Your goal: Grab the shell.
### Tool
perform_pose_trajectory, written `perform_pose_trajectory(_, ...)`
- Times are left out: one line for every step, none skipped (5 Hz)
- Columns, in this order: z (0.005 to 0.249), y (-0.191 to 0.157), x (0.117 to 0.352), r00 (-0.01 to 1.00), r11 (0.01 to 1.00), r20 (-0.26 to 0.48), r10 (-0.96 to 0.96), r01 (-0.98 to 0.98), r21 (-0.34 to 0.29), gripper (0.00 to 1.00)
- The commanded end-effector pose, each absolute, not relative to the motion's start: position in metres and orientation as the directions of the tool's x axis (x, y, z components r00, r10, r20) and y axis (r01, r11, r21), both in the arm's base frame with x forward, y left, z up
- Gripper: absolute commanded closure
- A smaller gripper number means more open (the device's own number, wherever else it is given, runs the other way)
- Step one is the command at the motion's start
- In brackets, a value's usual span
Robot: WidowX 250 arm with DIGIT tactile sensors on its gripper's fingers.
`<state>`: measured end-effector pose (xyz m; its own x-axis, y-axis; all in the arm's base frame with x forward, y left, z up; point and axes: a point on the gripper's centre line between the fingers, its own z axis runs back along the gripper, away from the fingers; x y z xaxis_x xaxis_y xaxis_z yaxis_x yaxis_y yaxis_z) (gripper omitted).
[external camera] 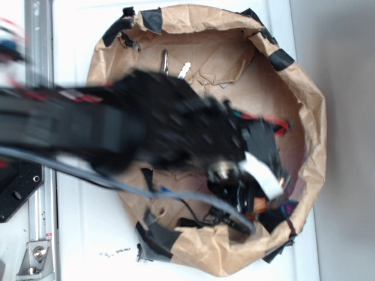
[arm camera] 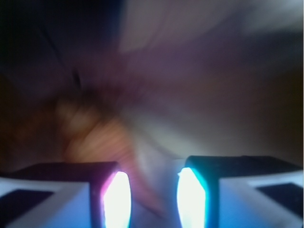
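1. Honestly, the shell (arm camera: 102,137) is hard for me to pin down: on my wrist feed there is only a smeared orange-brown, ridged shape just above and between the two finger pads (arm camera: 117,198), and I take that to be it. From the exterior view, a small orange sliver (external camera: 262,205) shows low in the bag near the fingers, possibly the same thing, but I cannot be sure.

2. Progress, as I judge it: the approach looks nearly done and the grasp itself is not. Nothing shows the shell lifted or pinched, so closing on it and raising it are left.

3. Jaws: the gripper (arm camera: 154,197) stands spread, a clear gap between the two lit pads, with what looks like the narrow end of the orange shape running down into that gap. Whether either pad touches it I cannot tell through the blur.

4. Arm pose: the arm (external camera: 88,126) reaches in from the left of the exterior view, across the rim and down into the brown paper bag (external camera: 307,99), wrist dipped toward the lower right of its floor.

5. Farther out, a small metal key-like piece (external camera: 165,61) lies well apart near the bag's upper wall, clear of my work.
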<state>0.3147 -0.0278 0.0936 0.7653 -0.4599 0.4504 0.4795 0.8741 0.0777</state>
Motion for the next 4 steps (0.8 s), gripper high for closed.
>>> perform_pose_trajectory(0.163,0.005,0.291,0.803,0.946,0.509,-0.311,0.314,0.082,1.00)
perform_pose_trajectory(0.145,0.006,0.291,0.798,0.918,0.466,-0.383,0.384,0.097,0.00)
perform_pose_trajectory(0.116,0.012,0.292,0.771,0.858,0.399,-0.496,0.505,0.089,0.00)
perform_pose_trajectory(0.097,0.005,0.293,0.629,0.694,0.322,-0.708,0.705,0.149,0.00)
